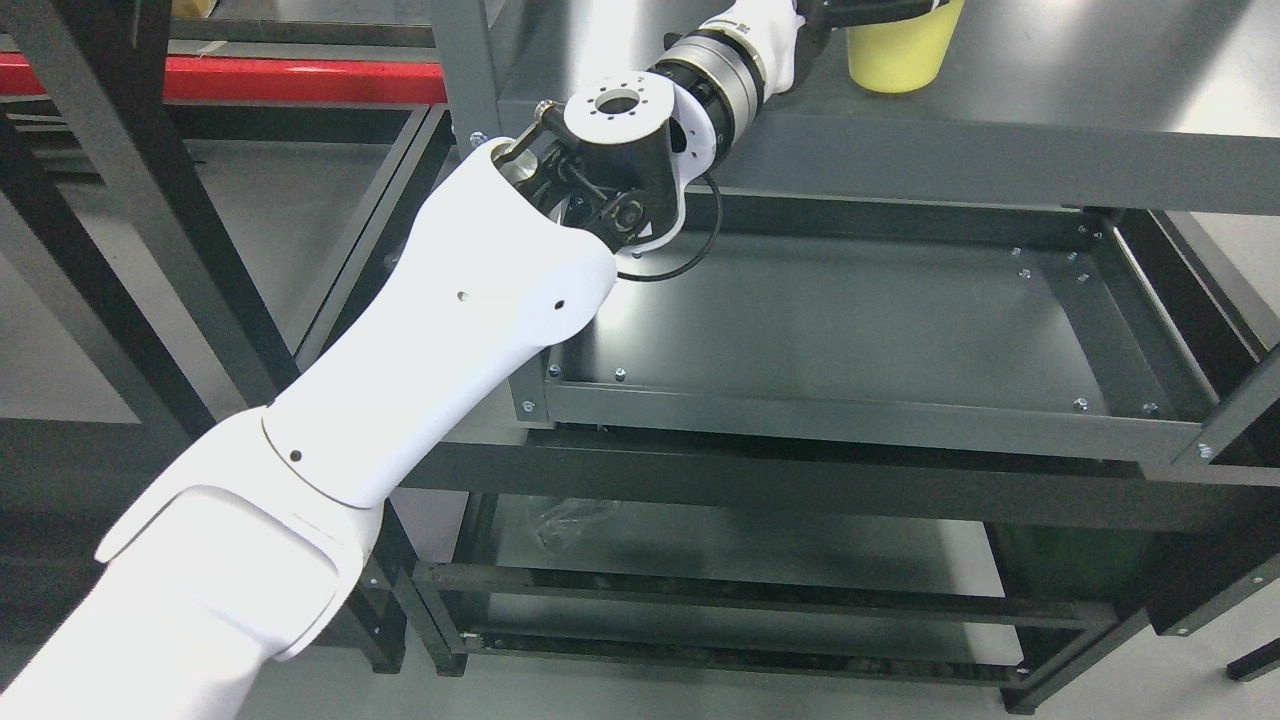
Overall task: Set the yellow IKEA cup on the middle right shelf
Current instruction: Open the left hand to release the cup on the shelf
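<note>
At top edge, left hand (868, 8) meets yellow cup (897, 55) standing on shelf (1050, 90); fingers cropped, grip can't tell.

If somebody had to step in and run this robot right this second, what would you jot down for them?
Left hand: mostly cut off by the top edge of the head view, at the rim of the yellow cup; the grip itself cannot be seen.
Right arm: out of view.
Cup: bottom resting on the upper dark shelf, near the top of the picture.
The tray shelf below has nothing on it.
Done: cup brought onto a shelf.
Left: confirm this is the intended shelf, withdraw the arm.
</note>
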{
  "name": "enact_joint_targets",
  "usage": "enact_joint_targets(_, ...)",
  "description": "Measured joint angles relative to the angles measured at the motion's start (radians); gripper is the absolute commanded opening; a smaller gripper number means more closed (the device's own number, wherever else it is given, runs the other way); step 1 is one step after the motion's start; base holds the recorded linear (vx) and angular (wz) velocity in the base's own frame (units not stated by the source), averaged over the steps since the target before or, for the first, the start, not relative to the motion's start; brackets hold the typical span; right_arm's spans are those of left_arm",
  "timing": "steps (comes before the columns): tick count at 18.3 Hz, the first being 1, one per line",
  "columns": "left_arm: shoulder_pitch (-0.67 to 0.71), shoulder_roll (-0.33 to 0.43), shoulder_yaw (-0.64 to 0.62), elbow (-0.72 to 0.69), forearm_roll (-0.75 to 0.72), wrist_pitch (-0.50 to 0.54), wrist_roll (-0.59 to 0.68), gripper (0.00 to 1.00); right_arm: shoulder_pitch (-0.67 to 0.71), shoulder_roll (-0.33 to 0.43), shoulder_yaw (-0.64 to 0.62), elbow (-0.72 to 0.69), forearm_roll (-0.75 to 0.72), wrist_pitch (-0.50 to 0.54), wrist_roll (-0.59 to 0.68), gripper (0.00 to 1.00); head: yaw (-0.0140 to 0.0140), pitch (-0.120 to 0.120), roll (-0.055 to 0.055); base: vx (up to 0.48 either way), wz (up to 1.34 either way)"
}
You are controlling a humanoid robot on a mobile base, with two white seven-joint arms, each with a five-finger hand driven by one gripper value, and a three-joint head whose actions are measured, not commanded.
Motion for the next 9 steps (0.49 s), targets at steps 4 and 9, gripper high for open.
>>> enact_joint_targets(4, 0.0, 0.0, 0.0, -0.001, -0.07, -0.008, 0.0, 0.57, 0.0, 0.0, 0.0, 0.0, 0.0, 0.0, 0.0, 0.99, 0.0, 0.0, 0.0, 0.0, 0.0)
enact_joint_targets(9, 0.004, 0.0, 0.005, 0.003, -0.102, -0.051, 0.048, 0.0, 0.0, 0.0, 0.0, 0.0, 0.0, 0.0, 0.0, 0.99, 0.0, 0.0, 0.0, 0.0, 0.0)
